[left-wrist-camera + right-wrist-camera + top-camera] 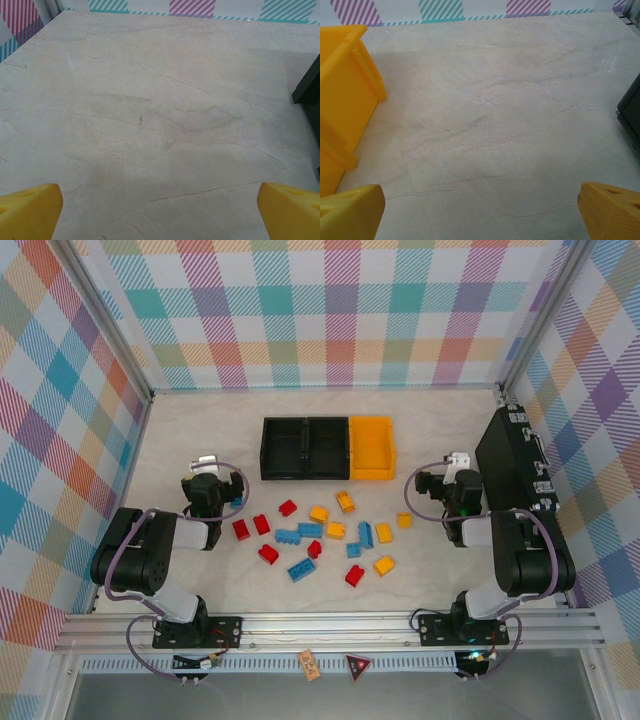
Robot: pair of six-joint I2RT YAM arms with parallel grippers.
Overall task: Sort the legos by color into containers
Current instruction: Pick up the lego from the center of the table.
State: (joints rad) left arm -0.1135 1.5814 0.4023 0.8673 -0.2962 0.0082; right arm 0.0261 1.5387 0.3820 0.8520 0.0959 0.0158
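Observation:
Several red, blue and yellow-orange legos [322, 536] lie scattered mid-table, in front of two black bins [304, 448] and one yellow-orange bin [371, 447] standing side by side. My left gripper [208, 483] rests left of the pile, open, its yellow fingertips [30, 210] spread wide over bare tabletop. To the right of the pile my right gripper [452, 483] is open too, with yellow fingertips [611, 207] far apart and nothing between them. The yellow-orange bin [342, 100] appears at the left of the right wrist view.
A large flat black case [516, 468] stands at the right edge, close beside my right arm; its corner [631, 107] is at the right of the right wrist view. Plaid walls enclose the table. A black bin's edge [307, 85] sits right of the left gripper.

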